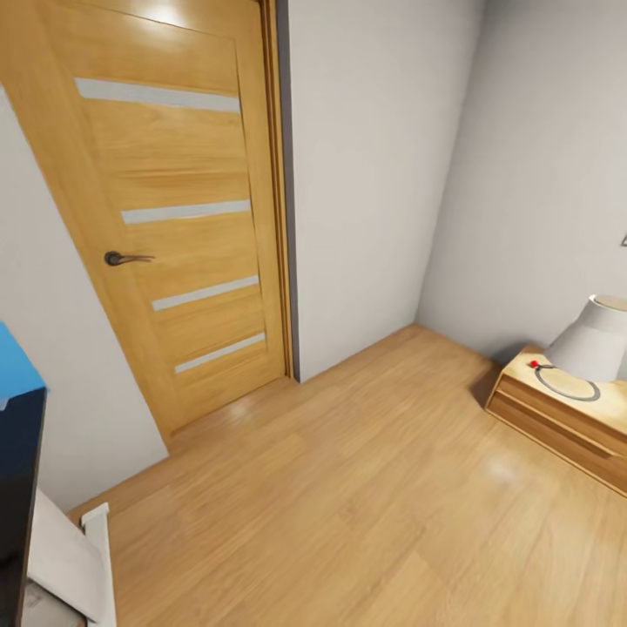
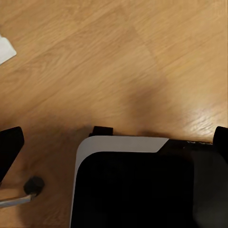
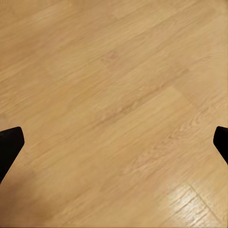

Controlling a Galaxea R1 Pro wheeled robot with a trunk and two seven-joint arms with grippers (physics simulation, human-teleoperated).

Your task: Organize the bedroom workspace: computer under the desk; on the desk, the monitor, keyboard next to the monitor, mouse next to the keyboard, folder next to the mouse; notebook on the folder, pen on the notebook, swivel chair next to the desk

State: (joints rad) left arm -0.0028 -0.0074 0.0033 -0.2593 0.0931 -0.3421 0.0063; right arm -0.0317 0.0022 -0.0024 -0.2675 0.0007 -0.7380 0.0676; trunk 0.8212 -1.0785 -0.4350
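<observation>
Left gripper [image 2: 114, 142], jaws spread wide and empty, hangs over a black rounded-corner robot base with a white rim [image 2: 133, 190]; right gripper [image 3: 114, 142], equally wide and empty, hangs over bare light oak plank floor [image 3: 114, 95], presumably stowed for travel; one oak door with four frosted strips [image 1: 174, 218] stands beyond; right of the door, one low wooden bedside cabinet [image 1: 557, 418] carries one white lampshade [image 1: 596, 335]; left of the door, a bright blue flat corner [image 1: 13, 366], perhaps the folder or a wall panel, tops a glossy black edge [image 1: 17, 470], probably the worktop.
</observation>
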